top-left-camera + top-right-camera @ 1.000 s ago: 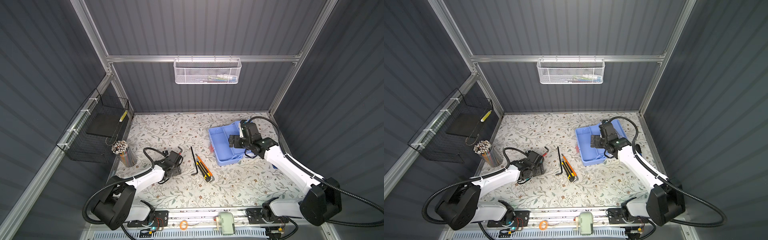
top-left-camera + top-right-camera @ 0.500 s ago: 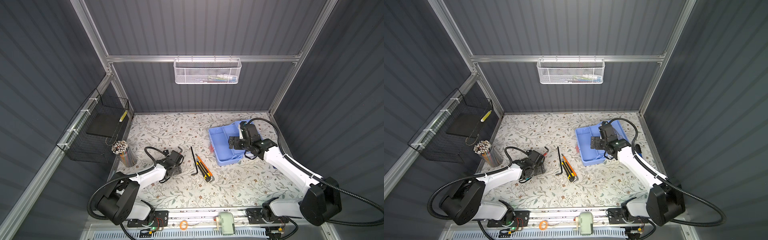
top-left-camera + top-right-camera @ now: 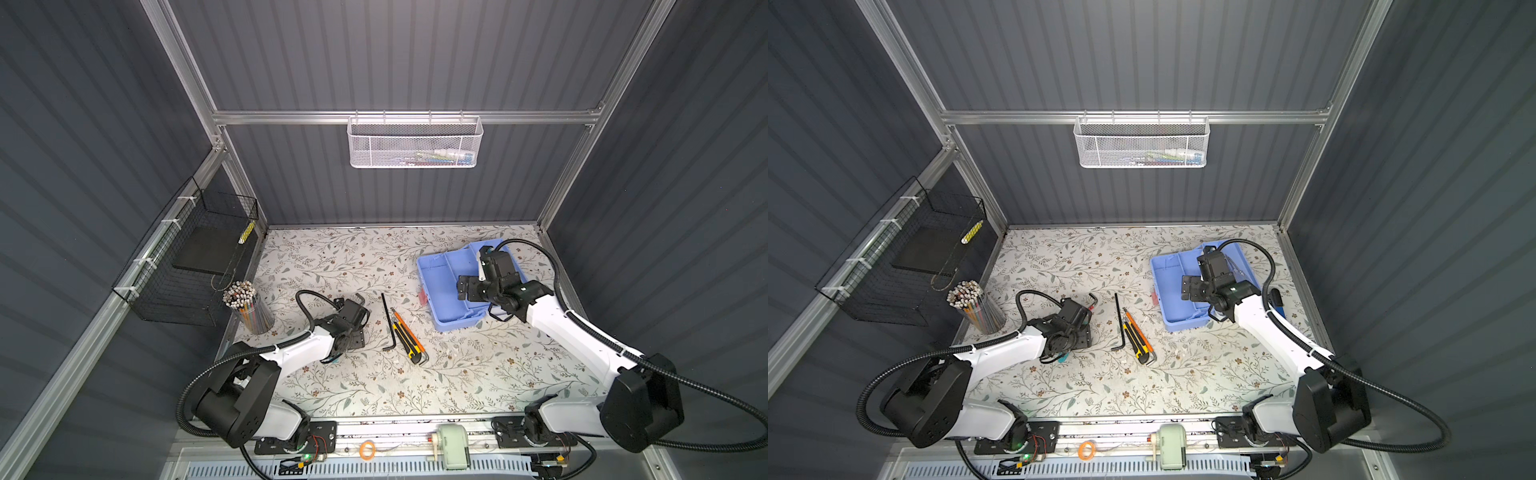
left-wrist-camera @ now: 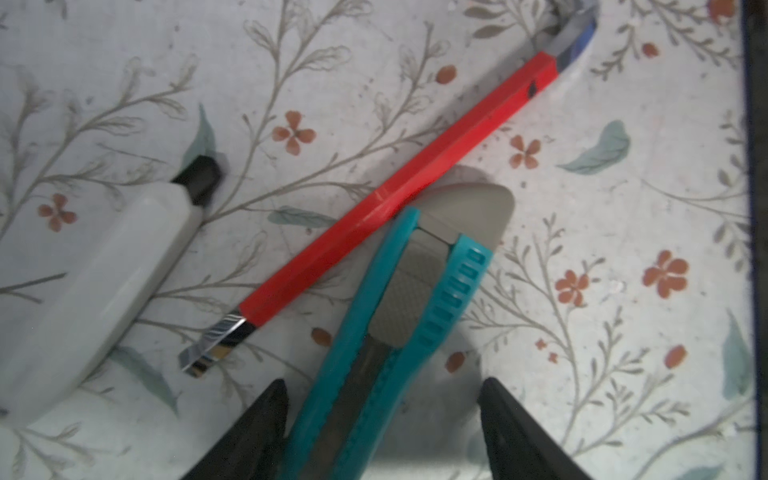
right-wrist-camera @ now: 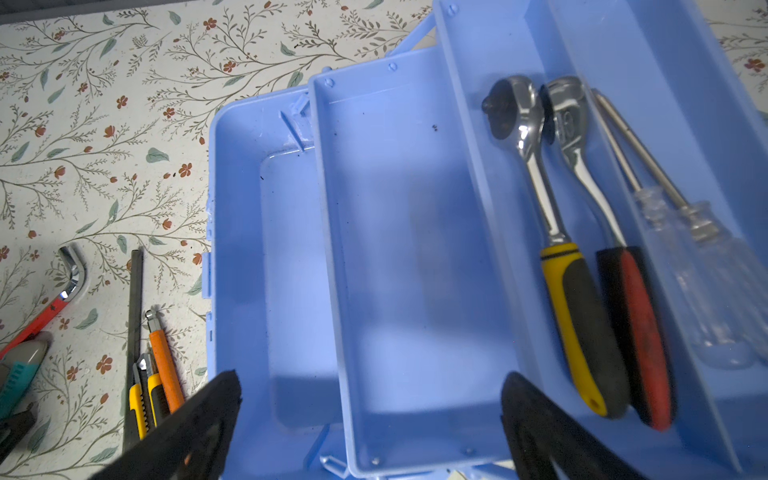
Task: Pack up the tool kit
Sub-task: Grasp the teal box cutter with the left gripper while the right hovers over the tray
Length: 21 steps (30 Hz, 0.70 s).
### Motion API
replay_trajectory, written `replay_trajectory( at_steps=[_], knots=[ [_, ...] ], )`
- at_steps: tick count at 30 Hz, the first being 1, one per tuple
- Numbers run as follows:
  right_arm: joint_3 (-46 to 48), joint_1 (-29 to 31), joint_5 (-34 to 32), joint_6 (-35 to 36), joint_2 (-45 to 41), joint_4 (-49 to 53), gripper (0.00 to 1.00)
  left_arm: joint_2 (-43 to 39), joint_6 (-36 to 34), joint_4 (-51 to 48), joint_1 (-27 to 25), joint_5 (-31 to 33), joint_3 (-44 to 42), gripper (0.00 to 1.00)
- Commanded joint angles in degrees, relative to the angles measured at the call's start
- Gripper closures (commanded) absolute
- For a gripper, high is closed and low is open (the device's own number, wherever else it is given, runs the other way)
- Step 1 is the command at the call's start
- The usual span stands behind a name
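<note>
- Light blue plastic marks the tool kit [image 3: 436, 286] [image 3: 1173, 299]. It stands open on the right rear part of the floral table [image 3: 374, 386] in both top views, with its trays stepped outward.
- My right claw [image 5: 372, 382] hangs over the kit with its jaws spread wide and nothing between them. A bare tray compartment lies under the gap.
- In the next compartment I see two ratchets side by side, one with a yellow handle [image 5: 582, 324] and one with a red handle [image 5: 640, 332]. Their heads are close together.
- Beyond them, the outer compartment holds clear-handled screwdrivers [image 5: 706, 270].
- My left claw [image 4: 382, 386] is low over the table on the left, with its jaws apart and straddling the teal utility knife [image 4: 415, 291].
- One finger [image 4: 266, 415] sits just beside the knife's edge and the other stands clear of it, so the knife is not clamped. I cannot tell whether the near finger touches it.
- A red hex key [image 4: 399, 187] lies flat against the knife's grey nose.
- A white-handled tool [image 4: 104, 282] with a black tip lies near the red hex key.
- Between the two arms, a long black hex key [image 3: 388, 320] lies on the table. A yellow and black utility knife [image 3: 409, 343] is just beside it.
</note>
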<state>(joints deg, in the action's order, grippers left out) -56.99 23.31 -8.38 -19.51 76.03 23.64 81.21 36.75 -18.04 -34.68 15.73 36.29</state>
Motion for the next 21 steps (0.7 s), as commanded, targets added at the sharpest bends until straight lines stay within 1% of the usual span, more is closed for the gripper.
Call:
replay_trajectory(
  at_steps=[1,5,10,16,21],
  knots=[
    [0.62,-0.04,-0.88,-0.37,-1.35,-0.3,0.01,1.73,-0.54,-0.31,-1.6,-7.27,-0.01,0.28],
    [0.9,-0.11,-0.96,-0.27,-1.69,-0.35,0.01,0.28,-0.21,-2.07,-1.79,-7.21,0.27,0.28],
    [1.0,-0.2,-0.54,-0.62,-1.47,-0.57,0.01,-2.6,1.52,-4.83,-1.8,-4.55,-0.08,0.27],
    [0.83,-0.2,-0.21,-0.57,-1.33,-0.69,0.01,0.65,3.45,-5.67,-1.75,-4.28,0.09,0.3],
    [0.76,-0.21,-0.45,-0.53,-1.41,-0.57,0.01,2.48,3.44,-4.57,-1.71,-5.02,-0.74,0.42]
  ],
)
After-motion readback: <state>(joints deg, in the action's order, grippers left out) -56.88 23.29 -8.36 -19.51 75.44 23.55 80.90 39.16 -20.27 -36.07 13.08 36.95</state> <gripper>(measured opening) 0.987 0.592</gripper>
